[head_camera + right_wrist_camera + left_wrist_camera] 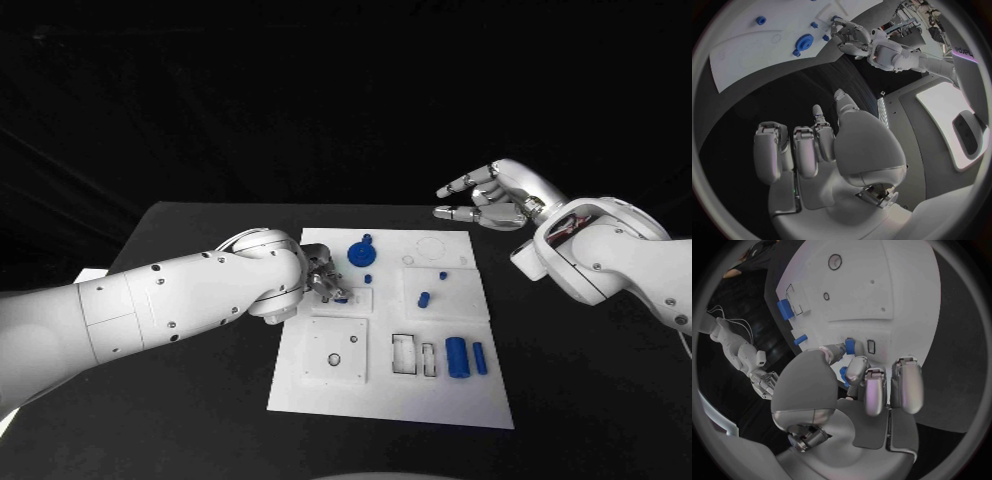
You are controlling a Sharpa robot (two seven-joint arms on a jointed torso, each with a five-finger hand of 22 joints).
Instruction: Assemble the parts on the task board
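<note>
A: Item one, the task board (392, 400). Markings?

B: White plate, mid-table on the black table (188, 420). No brand, label or legible writing on it; only outlined rectangles and circles.

A: Parts, counted?

B: Blue pieces visible in the head view: one gear-shaped disc (362, 252) near the far edge, two small studs (443, 274), one short peg (424, 298), one larger cylinder (456, 356) and one slimmer cylinder (479, 358) lying side by side at the near right. Another small blue piece (342, 297) sits at the left hand's fingertips; whether more lie hidden under that hand cannot be told.

A: Containers?

B: Recessed pockets only. A square panel (335, 350) at the near left carries round holes; two narrow rectangular slots (414, 355) beside it hold nothing visible.

A: Left hand (320, 280)?

B: Down on the board's left-centre, fingers curled toward the small blue piece. The left wrist view shows the fingertips (856, 367) at a blue peg (849, 345), but a firm grasp cannot be told.

A: Right hand (488, 196)?

B: Raised beyond the board's far right corner, well apart from it, fingers partly curled and grasping nothing
</note>
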